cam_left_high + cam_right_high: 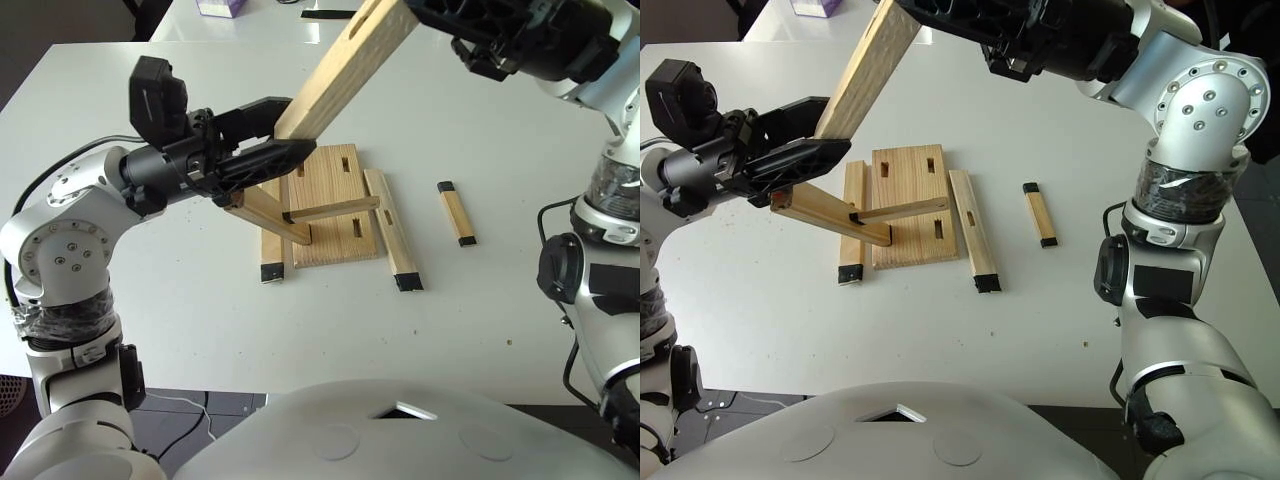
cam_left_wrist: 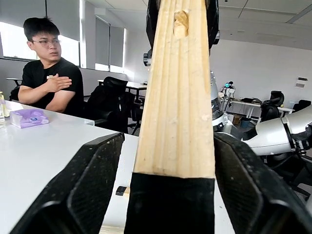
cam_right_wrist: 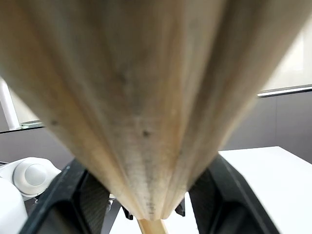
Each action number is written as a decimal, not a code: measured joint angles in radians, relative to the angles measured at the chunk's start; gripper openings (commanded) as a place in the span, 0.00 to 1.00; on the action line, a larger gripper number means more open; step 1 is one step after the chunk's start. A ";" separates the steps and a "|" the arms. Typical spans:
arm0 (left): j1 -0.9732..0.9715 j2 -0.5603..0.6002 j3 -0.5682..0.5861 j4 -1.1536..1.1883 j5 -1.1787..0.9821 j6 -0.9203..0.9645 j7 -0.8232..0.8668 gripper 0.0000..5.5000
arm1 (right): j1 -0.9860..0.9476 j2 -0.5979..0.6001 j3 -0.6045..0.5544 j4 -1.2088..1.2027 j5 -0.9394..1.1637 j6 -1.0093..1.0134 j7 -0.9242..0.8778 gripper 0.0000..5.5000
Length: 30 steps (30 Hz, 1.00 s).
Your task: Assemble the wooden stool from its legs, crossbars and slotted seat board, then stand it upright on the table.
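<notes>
My right gripper [image 1: 402, 10] is shut on the upper end of a long wooden leg [image 1: 335, 75], holding it slanted in the air above the table. The leg's black-capped lower end [image 2: 170, 204] sits between the spread fingers [image 2: 92, 190] of my left gripper [image 1: 297, 125], which is open, with a thin gap on one side. Below lies the slotted seat board [image 1: 335, 175]. A leg with a crossbar [image 1: 335, 208] plugged into it [image 1: 262, 215] stands up from the board's front-left slot. Two more legs [image 1: 392, 232] [image 1: 852, 215] flank the board. A short crossbar [image 1: 456, 213] lies to the right.
A purple tissue box [image 1: 220, 8] and a flat black item [image 1: 330, 14] sit at the table's far edge. Bare white tabletop [image 1: 180, 300] stretches in front of the board and to its left.
</notes>
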 measured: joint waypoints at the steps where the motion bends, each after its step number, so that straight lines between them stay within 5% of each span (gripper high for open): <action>1: -0.003 0.005 -0.008 0.003 0.034 -0.022 0.003 0.57 | 0.001 0.000 -0.005 0.000 -0.017 -0.015 -0.004 0.37; 12: 0.047 0.030 0.059 0.189 0.429 -0.265 0.163 0.57 | 0.076 -0.163 0.040 0.206 -0.480 -0.471 0.124 0.37; 17: -0.004 -0.214 0.109 0.199 0.465 -0.330 0.526 0.57 | 0.263 -0.162 0.206 0.176 -0.656 -0.623 0.200 0.37; 24: 0.011 -0.634 0.044 0.172 0.666 -0.428 1.042 0.57 | 0.417 -0.157 0.297 0.043 -0.681 -0.656 0.317 0.37; 30: 0.012 -0.669 0.092 0.191 0.722 -0.456 1.153 0.57 | 0.459 -0.181 0.294 -0.021 -0.634 -0.620 0.384 0.37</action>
